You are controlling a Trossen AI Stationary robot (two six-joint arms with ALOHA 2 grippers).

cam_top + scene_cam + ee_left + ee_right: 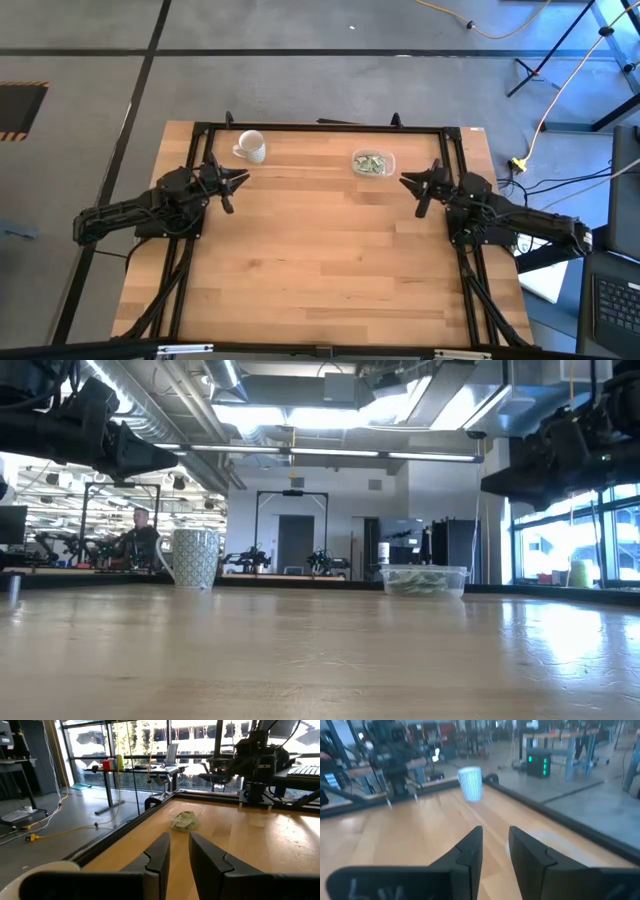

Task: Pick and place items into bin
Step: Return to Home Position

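Wooden tabletop [330, 260]: packets [368, 164] sit in the bin [392, 160] near the far edge; left gripper [238, 192] and right gripper [411, 194] hover by the side edges, slightly open, empty, apparently homing; only folding back seems left

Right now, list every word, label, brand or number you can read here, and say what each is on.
No text is legible in any view.
Packets in the bin: print too small to read.
Mug: no words visible.
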